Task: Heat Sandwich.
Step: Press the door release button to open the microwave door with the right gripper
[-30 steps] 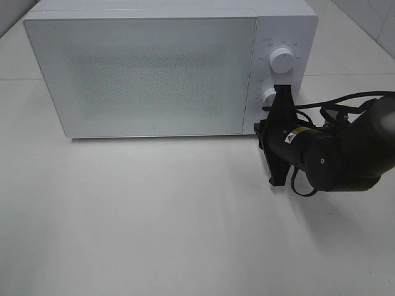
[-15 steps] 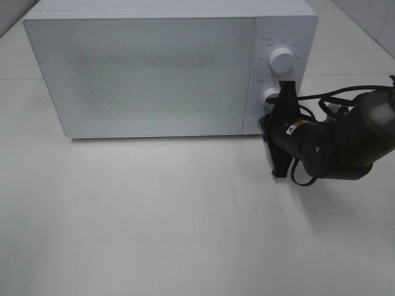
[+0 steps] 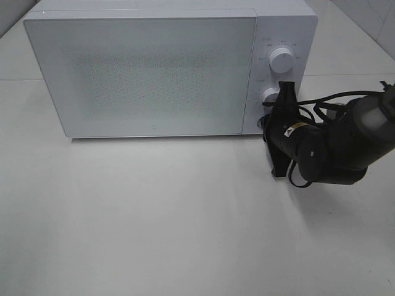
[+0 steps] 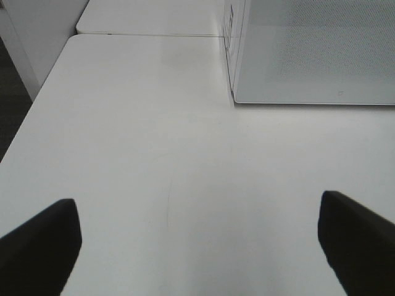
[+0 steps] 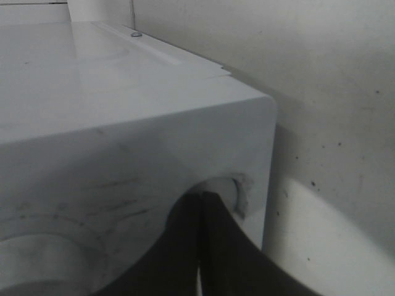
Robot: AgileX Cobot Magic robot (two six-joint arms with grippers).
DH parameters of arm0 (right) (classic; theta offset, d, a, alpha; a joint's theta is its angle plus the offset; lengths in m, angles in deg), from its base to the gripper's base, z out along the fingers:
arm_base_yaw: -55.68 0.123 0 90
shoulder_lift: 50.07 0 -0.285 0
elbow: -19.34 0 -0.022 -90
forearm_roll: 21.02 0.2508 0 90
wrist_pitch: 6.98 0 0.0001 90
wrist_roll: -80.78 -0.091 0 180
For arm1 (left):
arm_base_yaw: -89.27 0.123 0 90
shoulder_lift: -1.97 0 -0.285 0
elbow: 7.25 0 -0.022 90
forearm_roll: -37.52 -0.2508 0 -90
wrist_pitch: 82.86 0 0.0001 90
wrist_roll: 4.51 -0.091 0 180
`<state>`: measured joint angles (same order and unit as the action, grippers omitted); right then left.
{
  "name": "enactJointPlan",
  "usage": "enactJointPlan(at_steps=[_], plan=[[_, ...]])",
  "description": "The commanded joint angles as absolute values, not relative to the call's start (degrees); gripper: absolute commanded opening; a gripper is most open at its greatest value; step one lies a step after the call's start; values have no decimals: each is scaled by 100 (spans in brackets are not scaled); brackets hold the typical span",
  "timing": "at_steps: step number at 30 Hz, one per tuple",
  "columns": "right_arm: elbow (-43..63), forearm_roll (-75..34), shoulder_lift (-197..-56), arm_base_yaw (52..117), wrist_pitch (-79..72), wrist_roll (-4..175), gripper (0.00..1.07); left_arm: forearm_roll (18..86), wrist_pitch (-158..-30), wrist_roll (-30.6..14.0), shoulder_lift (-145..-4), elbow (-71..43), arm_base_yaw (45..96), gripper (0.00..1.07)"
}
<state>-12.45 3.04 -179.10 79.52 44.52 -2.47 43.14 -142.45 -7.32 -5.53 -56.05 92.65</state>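
The sandwich is out of view. The white microwave (image 3: 148, 74) stands at the back of the table with its door closed. My right gripper (image 3: 286, 90) is shut, its black fingertips (image 5: 200, 203) pressed together against the lower knob (image 3: 269, 95) on the control panel, with nothing held between them. The upper knob (image 3: 282, 60) sits free above it. My left gripper (image 4: 197, 246) does not show in the exterior high view. In the left wrist view it is open wide over bare tabletop, well short of the microwave's (image 4: 315, 49) front corner.
The white table (image 3: 154, 216) stretches in front of the microwave. The right arm's black cables (image 3: 333, 98) loop beside the microwave's right side. The table's left edge (image 4: 24, 129) drops off near the left gripper.
The right arm's wrist and forearm have rolled and shifted slightly upward, while the shut fingertips have stayed at the lower knob. The microwave door is still closed.
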Motion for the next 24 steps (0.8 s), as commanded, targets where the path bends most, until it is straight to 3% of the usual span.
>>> enactJointPlan(at_steps=[1,24], plan=[[-809,327,-18041,7895,5398,-172,1,4314,-14222,-692,-404,-5617,9219,98],[-672,327,-18122,7895,5335,-184,0,4314,-14222,-692,-404,-5617,9219,98]])
